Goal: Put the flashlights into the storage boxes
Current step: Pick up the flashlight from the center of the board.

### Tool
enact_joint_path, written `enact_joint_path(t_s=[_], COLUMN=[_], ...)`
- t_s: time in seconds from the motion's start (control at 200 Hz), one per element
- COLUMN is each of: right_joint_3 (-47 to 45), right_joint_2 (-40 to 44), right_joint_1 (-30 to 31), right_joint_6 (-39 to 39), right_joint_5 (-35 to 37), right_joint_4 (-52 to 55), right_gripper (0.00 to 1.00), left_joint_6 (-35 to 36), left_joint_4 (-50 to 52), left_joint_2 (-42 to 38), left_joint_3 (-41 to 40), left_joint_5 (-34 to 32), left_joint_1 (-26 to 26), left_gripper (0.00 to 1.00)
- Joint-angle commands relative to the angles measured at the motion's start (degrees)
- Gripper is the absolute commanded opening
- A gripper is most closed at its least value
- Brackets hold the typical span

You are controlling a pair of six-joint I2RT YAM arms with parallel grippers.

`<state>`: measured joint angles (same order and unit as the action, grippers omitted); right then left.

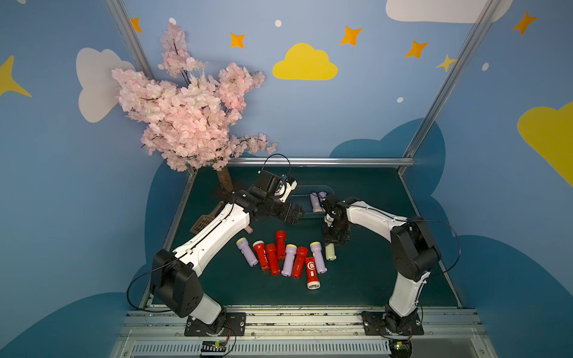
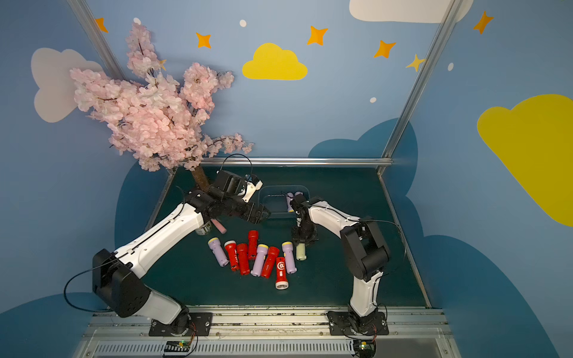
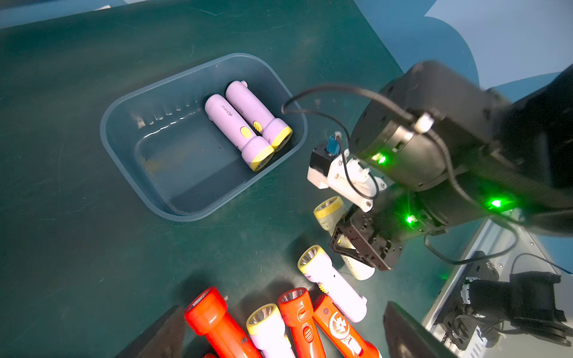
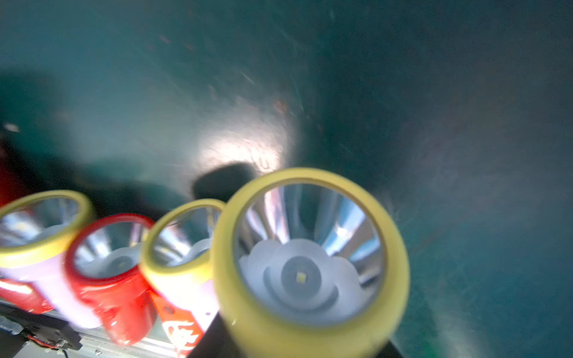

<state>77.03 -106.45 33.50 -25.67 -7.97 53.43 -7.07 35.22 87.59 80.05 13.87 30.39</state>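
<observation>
Staged robotics test booth: aluminium frame post, blue walls painted with clouds and stars, artificial cherry-blossom tree, green surface.

The right gripper hides the head of the pale green flashlight; the left arm mostly covers what may be a jar.

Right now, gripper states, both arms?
Left gripper: open, empty.
Right gripper: closed on the pale green plastic flashlight with the yellow flared head.

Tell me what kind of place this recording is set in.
Probably a staged robot-recording booth, not a real home: wall panels painted with clouds and stars, an artificial blossom tree, and two arms bolted to an aluminium rail.
</observation>
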Motion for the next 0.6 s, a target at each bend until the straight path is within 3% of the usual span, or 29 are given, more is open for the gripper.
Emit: enact_joint_path(t_s=[0.0,0.265,0.596], right_joint_3=[6.0,22.7,45.7], right_joint_2=[0.4,-5.4,-19.7], right_joint_1=[-0.1,-1.8,-4.9], right_joint_6=[2.2,5.2,9.4], right_joint_5=[1.7,2.0,0.7], right_joint_4=[5.0,9.5,13.2], right_gripper=[0.38,0.39,0.39], left_joint_6=[0.8,1.0,1.5], left_joint_4=[-1.2,-2.4,-1.9], left_joint_2=[0.0,-1.2,-3.0], left_joint_3=[0.3,-1.1,-2.3], left_joint_5=[-1.7,-4.2,-7.5], left_joint_1=[0.0,-0.4,-2.3], left_gripper=[0.99,0.99,0.99])
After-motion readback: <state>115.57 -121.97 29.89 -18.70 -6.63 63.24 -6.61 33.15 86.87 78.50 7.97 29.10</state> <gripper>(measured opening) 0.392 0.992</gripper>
